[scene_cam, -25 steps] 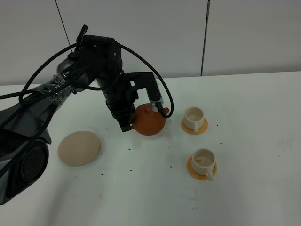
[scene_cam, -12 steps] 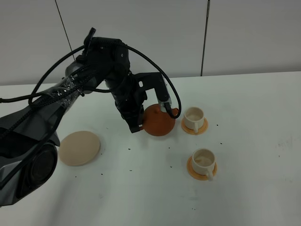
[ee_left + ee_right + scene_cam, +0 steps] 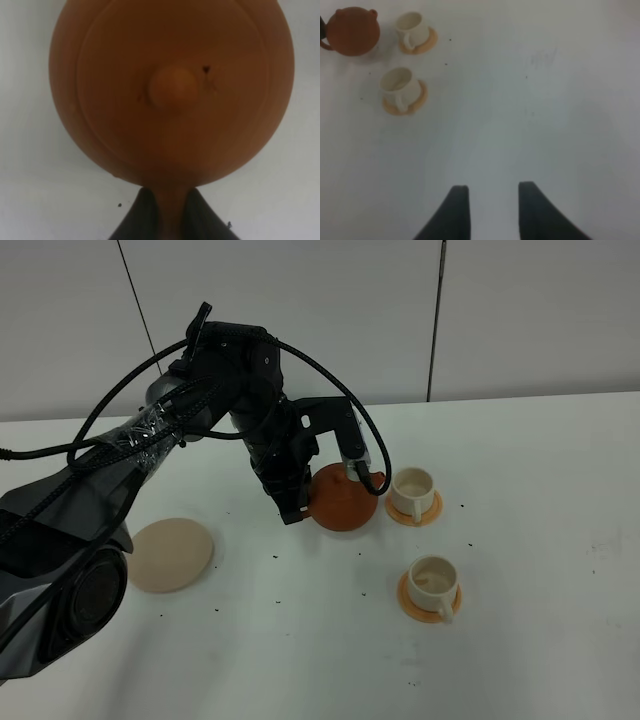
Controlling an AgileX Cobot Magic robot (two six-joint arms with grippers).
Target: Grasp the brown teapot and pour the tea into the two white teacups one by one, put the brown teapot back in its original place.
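My left gripper (image 3: pixel 303 504) is shut on the loop handle of the brown teapot (image 3: pixel 345 498), which it holds upright and low over the table. The spout is close to the far white teacup (image 3: pixel 411 489) on its orange saucer (image 3: pixel 414 510). The near white teacup (image 3: pixel 431 580) stands on its own saucer in front. In the left wrist view the teapot lid and knob (image 3: pixel 172 87) fill the frame, and the gripper (image 3: pixel 170 217) clamps the handle. The beige plate (image 3: pixel 169 554) lies bare at the left. My right gripper (image 3: pixel 493 187) is open and empty, away from the cups. No tea shows.
Small dark specks are scattered on the white table (image 3: pixel 300 640). The right wrist view also shows the teapot (image 3: pixel 352 31), the far cup (image 3: pixel 412 27) and the near cup (image 3: pixel 400 85). A grey wall stands behind the table.
My left arm has carried the teapot to the right, away from the beige plate and close to the far teacup. The cups and the plate have not moved.
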